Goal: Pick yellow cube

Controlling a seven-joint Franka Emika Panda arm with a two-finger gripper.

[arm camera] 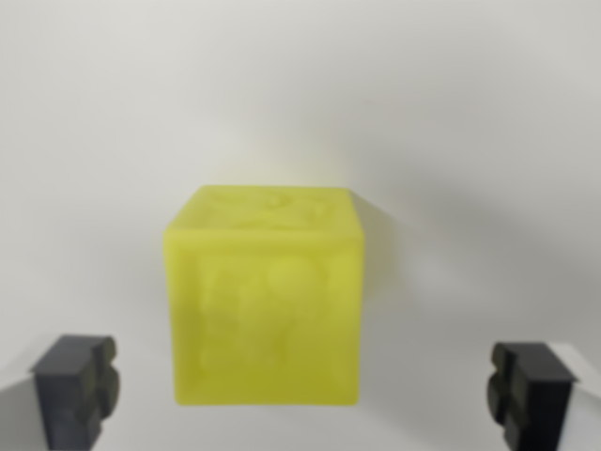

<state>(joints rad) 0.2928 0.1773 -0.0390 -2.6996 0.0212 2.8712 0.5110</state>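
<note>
Wrist view, read from the view's left to its right. At the lower left corner stands one dark grey fingertip (75,390) of the gripper (302,390), blocky in outline with a notched inner edge; its base runs off the bottom edge. In the middle sits the yellow cube (265,301), resting on the white surface (470,141) and lying between the two fingertips, well apart from each. The cube is a bright, slightly greenish yellow, somewhat translucent, with softly rounded edges and corners. Two faces show: the top face, foreshortened, and the front face toward the camera. Both carry faint raised or moulded relief, too blurred to read as any definite figure. The cube appears upright and nearly square to the camera, its top face skewed slightly toward the view's right. A soft grey shadow falls on the surface just beside the cube's right side, and a faint yellow tint shows on the surface behind its top edge. At the lower right corner stands the second dark fingertip (531,395), matching the first. The jaws are spread wide and released, gripping nothing. The surface is plain, matte and off-white, filling the whole background with gentle shading; no wall or room detail can be made out
</note>
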